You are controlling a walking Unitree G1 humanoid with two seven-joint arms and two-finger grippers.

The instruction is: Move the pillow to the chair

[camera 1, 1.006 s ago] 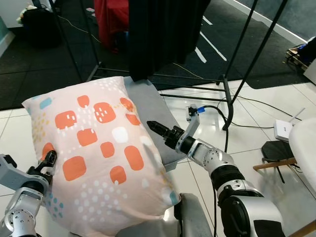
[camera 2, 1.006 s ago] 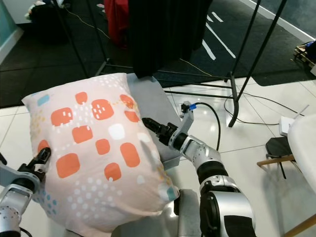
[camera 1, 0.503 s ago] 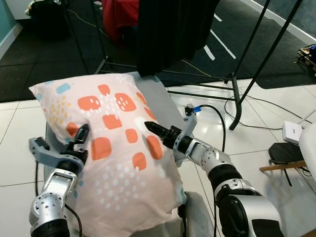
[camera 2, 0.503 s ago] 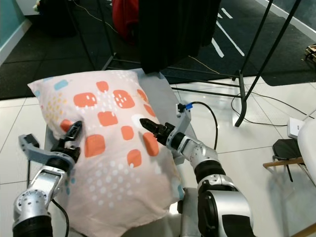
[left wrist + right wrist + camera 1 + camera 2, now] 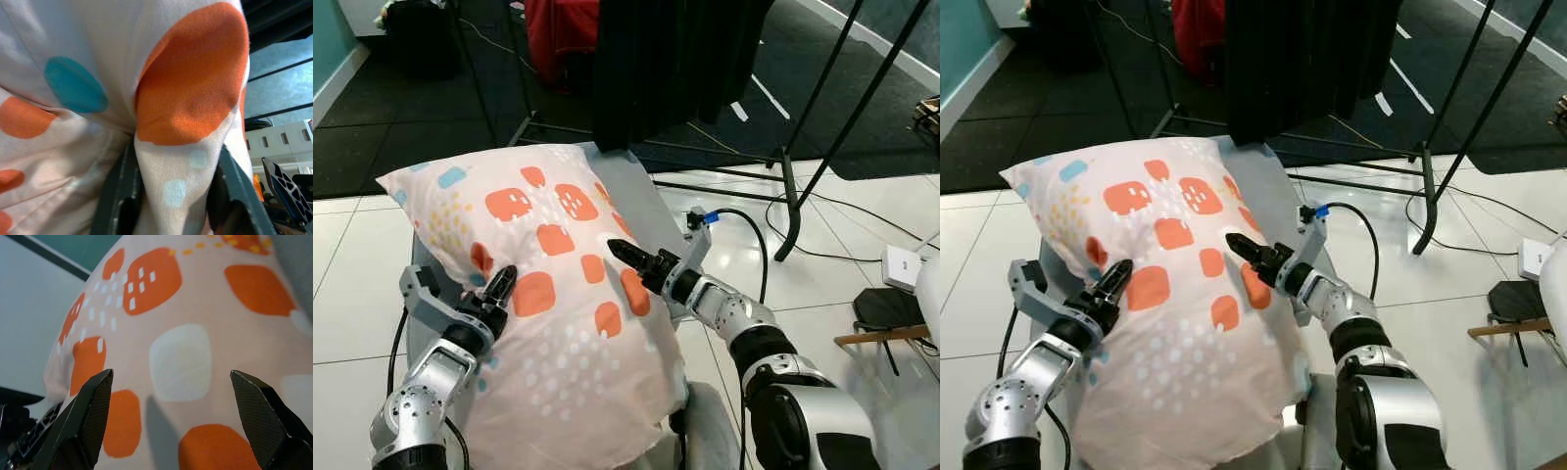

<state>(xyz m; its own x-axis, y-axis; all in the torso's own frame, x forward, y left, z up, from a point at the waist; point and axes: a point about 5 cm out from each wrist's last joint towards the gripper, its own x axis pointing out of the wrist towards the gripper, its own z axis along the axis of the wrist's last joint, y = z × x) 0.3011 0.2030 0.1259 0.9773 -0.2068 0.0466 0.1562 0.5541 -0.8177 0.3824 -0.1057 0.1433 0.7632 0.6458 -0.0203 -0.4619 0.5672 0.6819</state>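
Pillow (image 5: 543, 294), pale pink with orange squares, lies across the grey chair (image 5: 641, 201), covering most of its seat. Left gripper (image 5: 495, 291) is clenched on a fold of fabric at the pillow's left side. Right gripper (image 5: 625, 257) rests against the pillow's right side, fingers spread, seemingly touching it.

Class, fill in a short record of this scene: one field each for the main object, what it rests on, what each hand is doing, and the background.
Object: pillow, pale pink with orange patches
Support: grey chair, pillow lying on its seat
Left hand: shut on a fold of pillow fabric
Right hand: fingers open, at the pillow's right side
Background: black stand legs, dark hanging cloth, white tiled floor
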